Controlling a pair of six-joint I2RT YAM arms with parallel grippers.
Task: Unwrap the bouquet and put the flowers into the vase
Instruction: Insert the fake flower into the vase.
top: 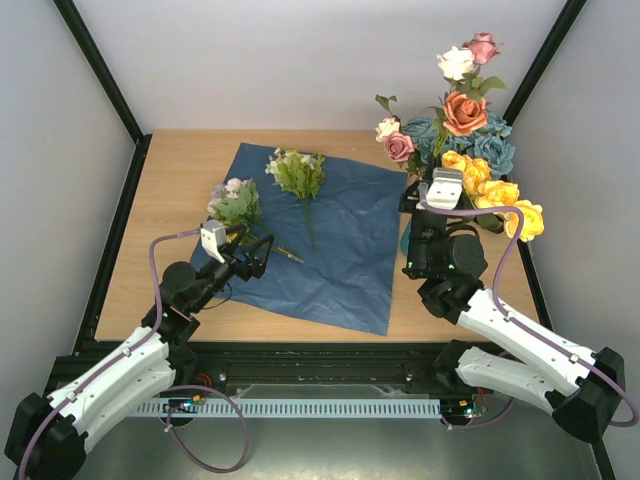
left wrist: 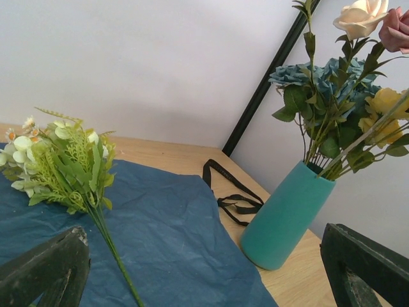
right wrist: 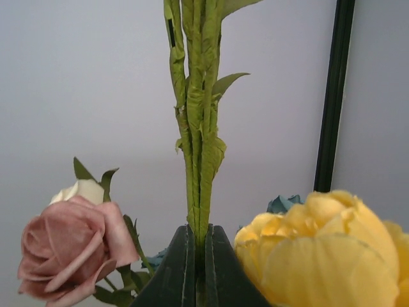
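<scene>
Clearly, the right gripper has its jaws pressed together on a green stem, which rises straight up from between the two dark fingers in the right wrist view. A pink rose sits low to the left of the jaws and a yellow bloom low to the right, both close beside the fingers. From above, this gripper is set in among the flowers that stand in the vase at the far right of the table. In that view the vase is almost wholly hidden behind the arm. The left wrist view shows it teal and upright, right at the edge of the blue paper, with a black ribbon lying loose on the wood just beside it.

The left gripper has its jaws spread wide with nothing between them, over the near left part of the paper. Two sprigs lie flat on the sheet beyond it. A pale-green sprig lies near the middle, its stem pointing towards the arms. A pinkish sprig lies just beyond the left jaws, close to the sheet's left edge.
</scene>
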